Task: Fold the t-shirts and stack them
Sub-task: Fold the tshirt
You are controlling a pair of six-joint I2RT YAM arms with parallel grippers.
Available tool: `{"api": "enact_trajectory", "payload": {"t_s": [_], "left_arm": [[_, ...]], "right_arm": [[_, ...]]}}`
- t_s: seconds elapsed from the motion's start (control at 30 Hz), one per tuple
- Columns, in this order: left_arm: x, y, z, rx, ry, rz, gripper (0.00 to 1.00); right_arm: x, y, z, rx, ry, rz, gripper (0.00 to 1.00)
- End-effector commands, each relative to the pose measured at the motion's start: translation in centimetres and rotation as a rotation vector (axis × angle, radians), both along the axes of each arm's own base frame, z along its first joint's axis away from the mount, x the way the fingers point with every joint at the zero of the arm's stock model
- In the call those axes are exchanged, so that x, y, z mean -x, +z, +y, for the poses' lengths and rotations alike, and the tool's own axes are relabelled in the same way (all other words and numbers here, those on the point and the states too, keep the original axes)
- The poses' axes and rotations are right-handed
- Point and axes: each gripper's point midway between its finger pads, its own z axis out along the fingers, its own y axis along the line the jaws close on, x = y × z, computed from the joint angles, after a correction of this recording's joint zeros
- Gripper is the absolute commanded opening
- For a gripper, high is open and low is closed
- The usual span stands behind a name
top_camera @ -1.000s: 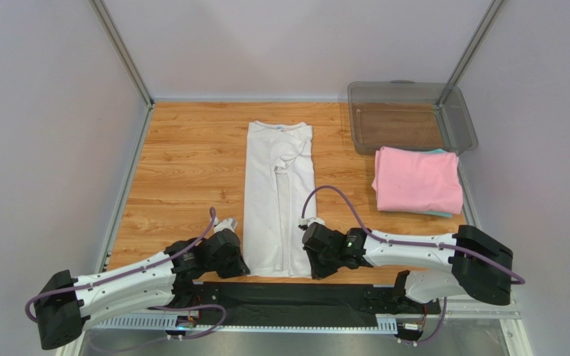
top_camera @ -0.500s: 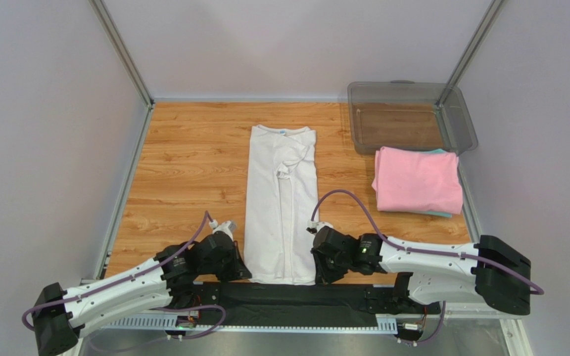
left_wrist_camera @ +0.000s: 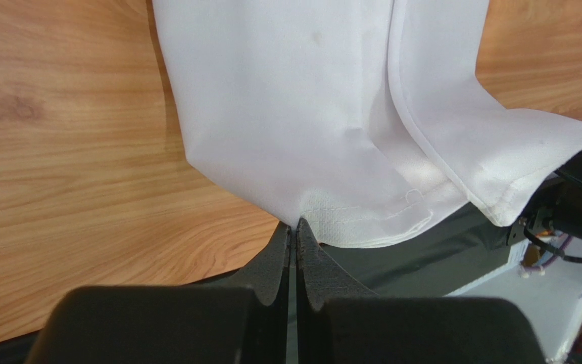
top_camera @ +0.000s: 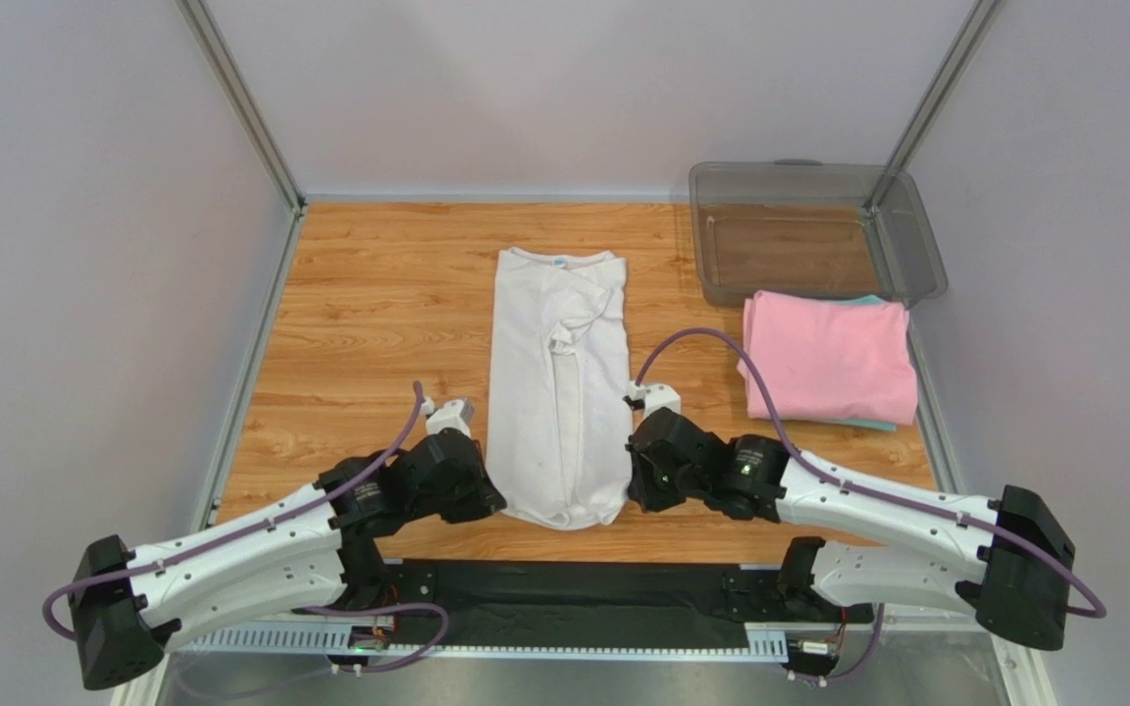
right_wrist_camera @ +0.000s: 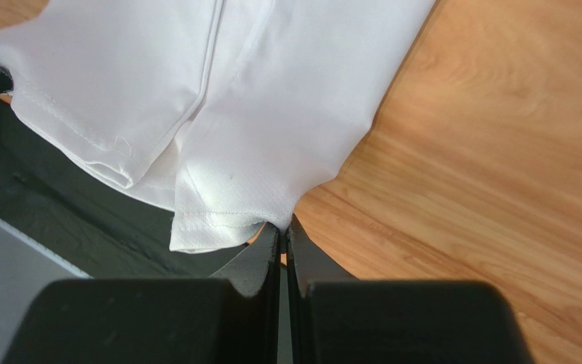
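A white t-shirt, folded lengthwise into a narrow strip, lies down the middle of the wooden table, its small blue tag at the far collar. My left gripper is shut on its near left hem corner. My right gripper is shut on the near right hem corner. The near hem is lifted off the table and sags between both grippers. A folded pink t-shirt rests at the right on a teal one that shows only as a thin edge.
A clear plastic bin stands at the far right corner, just behind the pink stack. A black strip runs along the near table edge between the arm bases. Metal frame posts rise at both far corners.
Both grippers have moved away from the near edge with the white t-shirt's hem corners, lifting the hem. The right gripper closed fully on its corner.
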Motion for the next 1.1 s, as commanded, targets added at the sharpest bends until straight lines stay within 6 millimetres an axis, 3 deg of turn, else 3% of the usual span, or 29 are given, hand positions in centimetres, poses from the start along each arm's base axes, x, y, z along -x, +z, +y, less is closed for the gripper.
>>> {"api": "enact_trajectory", "payload": {"t_s": [0.0,0.17,0.37,0.57,0.9,1.07], "left_arm": [[-2.7,2.4,0.1,-0.056,0.039,-0.120,0.00],[-5.7,4.8,0.0,-0.104,0.073,-0.238,0.00],[-9.4,5.6,0.5,-0.164,0.130,-0.249,0.00],[-13.2,7.6,0.2,-0.204,0.160,-0.290,0.00],[-17.7,7.4,1.3,-0.260,0.190,-0.265,0.00],[-19.9,7.1,0.9,-0.264,0.159,-0.268,0.00]], "right_arm": [[-3.5,2.8,0.0,0.015,-0.036,-0.144,0.01],[-7.3,5.3,0.9,-0.023,-0.082,-0.217,0.01],[-10.3,5.9,1.7,-0.049,-0.083,-0.220,0.00],[-13.5,6.5,1.8,-0.056,-0.106,-0.222,0.00],[-17.4,6.1,0.8,-0.040,-0.146,-0.191,0.00],[-19.6,5.9,0.2,-0.018,-0.168,-0.193,0.00]]}}
